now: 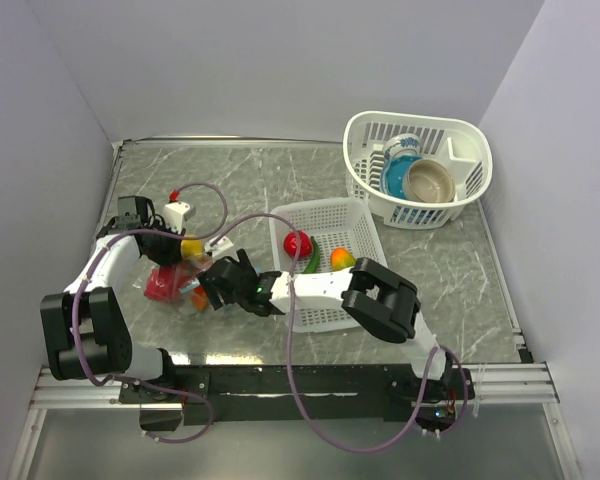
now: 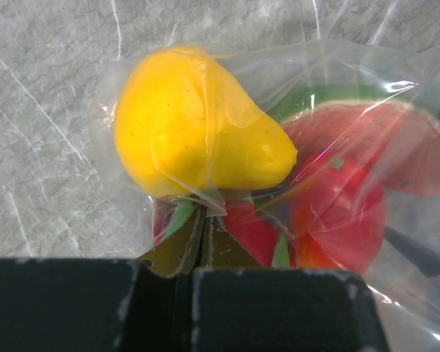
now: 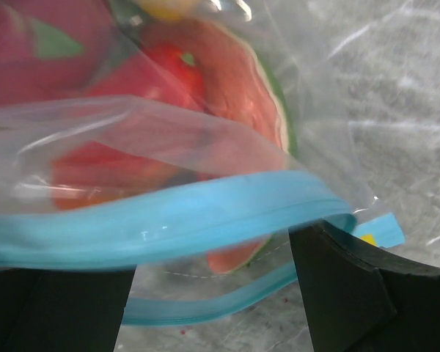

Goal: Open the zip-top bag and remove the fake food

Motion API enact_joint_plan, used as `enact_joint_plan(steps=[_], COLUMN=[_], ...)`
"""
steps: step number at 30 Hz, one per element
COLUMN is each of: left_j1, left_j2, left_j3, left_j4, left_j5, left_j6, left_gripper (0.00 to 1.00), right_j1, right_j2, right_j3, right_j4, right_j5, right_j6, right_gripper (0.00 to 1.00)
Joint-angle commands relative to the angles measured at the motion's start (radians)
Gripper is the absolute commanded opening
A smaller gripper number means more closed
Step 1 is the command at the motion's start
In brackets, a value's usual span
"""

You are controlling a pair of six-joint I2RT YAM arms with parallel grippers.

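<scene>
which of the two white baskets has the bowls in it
The oval basket in the far right corner: it holds a blue bowl and a tan bowl. The nearer, rectangular basket holds toy fruit.

This is a robotics lab test cell: plain pale lavender wall panels box in a grey marble-patterned tabletop. Two white-and-black robot arms, left and right, trail purple cables from a silver aluminium rail along the frame's bottom. Glossy plastic toy fruit lies in a white slotted plastic basket at centre.
</scene>
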Motion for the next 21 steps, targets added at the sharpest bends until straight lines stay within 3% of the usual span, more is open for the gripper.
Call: enact_joint_plan(steps=[1,10,17,21], left_j1=[0.006,0.006,0.005,0.005], left_j2=[-0.018,-0.012,-0.023,-0.024], left_j3=[-0.009,0.003,0.011,0.003], left_j4=[-0.073,-0.086,-0.098,-0.093], left_j5=[-0.016,0.001,-0.007,-0.017], left_j6=[0.02,0.023,0.029,0.034], left_gripper=[0.01,0.01,0.01,0.01], right_j1=[0.0,-0.002,0.001,0.01], right_j2=[0.054,0.025,-0.056,-0.157], right_j3=[0.05,-0.03,-0.099,-0.166], right_j4=[-0.043,0.038,0.158,0.218], right_j5=[0.048,0.079,0.048,0.039], right_j6=[0.017,0.008,-0.028,-0.045], right_gripper=[0.85,0.81,0.54,0.46])
